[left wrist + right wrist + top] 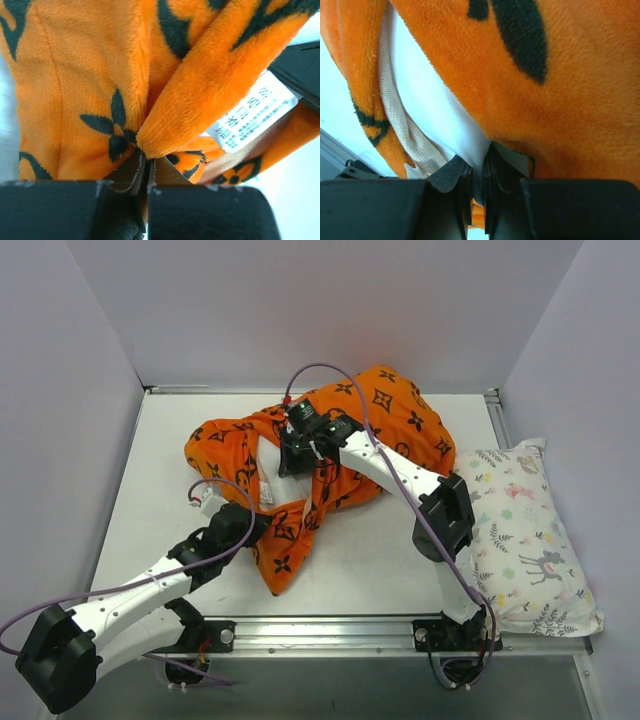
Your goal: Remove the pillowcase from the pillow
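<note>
The orange pillowcase [400, 430] with black motifs lies bunched at the table's middle, still around the pillow. A patch of the white pillow [268, 475] shows through its open left end. My left gripper [258, 526] is shut on a fold of the pillowcase's near flap; the left wrist view shows orange plush [75, 75] pinched between the jaws [146, 162]. My right gripper [293, 457] reaches into the opening and is shut on the pillow's white fabric [430, 100], under the orange cover [560, 100], with the jaws [479, 170] closed.
A white animal-print pillow [525, 535] lies along the table's right edge, next to the right arm's base. A white care label [255, 117] hangs from the pillowcase seam. Grey walls enclose the table on the left, back and right.
</note>
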`<state>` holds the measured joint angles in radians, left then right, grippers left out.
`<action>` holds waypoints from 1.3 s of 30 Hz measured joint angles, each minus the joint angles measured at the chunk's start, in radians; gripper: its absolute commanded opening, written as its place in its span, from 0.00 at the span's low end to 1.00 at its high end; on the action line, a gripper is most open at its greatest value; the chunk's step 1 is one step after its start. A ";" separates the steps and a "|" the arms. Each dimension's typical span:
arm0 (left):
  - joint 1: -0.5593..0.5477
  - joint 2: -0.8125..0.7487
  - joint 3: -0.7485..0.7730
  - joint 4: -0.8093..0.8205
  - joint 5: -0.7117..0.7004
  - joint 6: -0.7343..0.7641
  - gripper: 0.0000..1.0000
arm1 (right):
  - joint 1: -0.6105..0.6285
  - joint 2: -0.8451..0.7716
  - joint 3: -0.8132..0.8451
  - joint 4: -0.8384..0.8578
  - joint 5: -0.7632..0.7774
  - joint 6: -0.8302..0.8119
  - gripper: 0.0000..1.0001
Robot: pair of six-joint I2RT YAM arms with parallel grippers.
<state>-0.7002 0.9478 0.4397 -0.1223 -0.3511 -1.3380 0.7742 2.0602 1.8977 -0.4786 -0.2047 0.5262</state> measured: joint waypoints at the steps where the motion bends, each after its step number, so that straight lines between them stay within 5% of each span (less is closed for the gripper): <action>1: -0.003 -0.014 -0.013 0.007 0.000 -0.010 0.00 | -0.002 0.000 0.011 -0.017 -0.006 0.003 0.00; 16: -0.053 -0.050 -0.064 -0.043 0.003 -0.065 0.00 | -0.073 -0.023 0.056 -0.086 -0.021 -0.007 0.00; 28: -0.060 0.169 -0.074 0.130 0.023 -0.042 0.00 | -0.053 -0.084 -0.045 -0.057 0.002 -0.085 0.00; 31: -0.065 0.201 -0.074 0.133 0.034 -0.027 0.00 | -0.011 -0.143 -0.153 0.000 0.058 -0.130 0.22; 32: -0.067 0.208 -0.078 0.138 0.040 -0.025 0.00 | 0.003 -0.160 -0.183 0.018 0.081 -0.143 0.38; 35: -0.069 0.209 -0.107 0.161 0.050 -0.020 0.00 | 0.044 -0.211 -0.267 0.088 0.126 -0.180 0.63; 39: -0.071 0.197 -0.132 0.192 0.054 -0.020 0.00 | 0.080 -0.260 -0.346 0.169 0.173 -0.216 0.76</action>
<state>-0.7708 1.1450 0.3080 0.0692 -0.2970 -1.3582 0.8539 1.8004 1.5520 -0.3096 -0.0315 0.3103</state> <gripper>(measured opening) 0.021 0.705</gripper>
